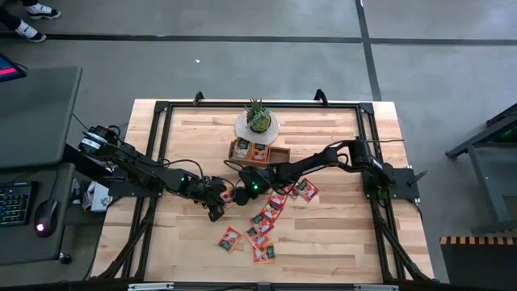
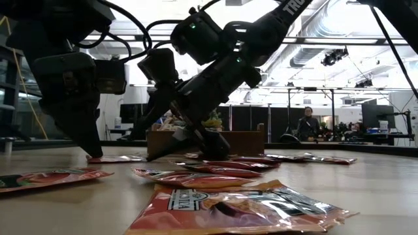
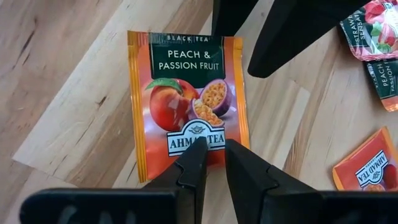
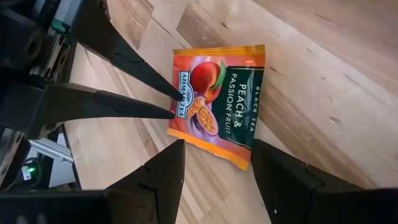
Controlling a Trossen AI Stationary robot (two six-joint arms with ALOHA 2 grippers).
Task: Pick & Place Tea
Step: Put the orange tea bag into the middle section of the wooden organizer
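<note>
Fingers point(image 3: 194, 163) of the left gripper point(image 3: 210, 155) stand nearly closed, tips on the near edge of a peach and passion fruit tea sachet point(image 3: 188, 102) lying flat on the wooden table point(image 1: 339, 234); whether they pinch it cannot be told. Opposite, the right gripper point(image 4: 214, 158) straddles the same sachet with jaws partly open, holding nothing. Behind them sits the wooden tray point(image 1: 258, 151), below a potted plant point(image 1: 258, 118). Other sachets point(image 1: 262, 226) lie scattered nearby.

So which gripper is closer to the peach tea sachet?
Left. The left gripper has its fingertips on the sachet's edge; the right gripper, open, hovers just off its opposite edge.
</note>
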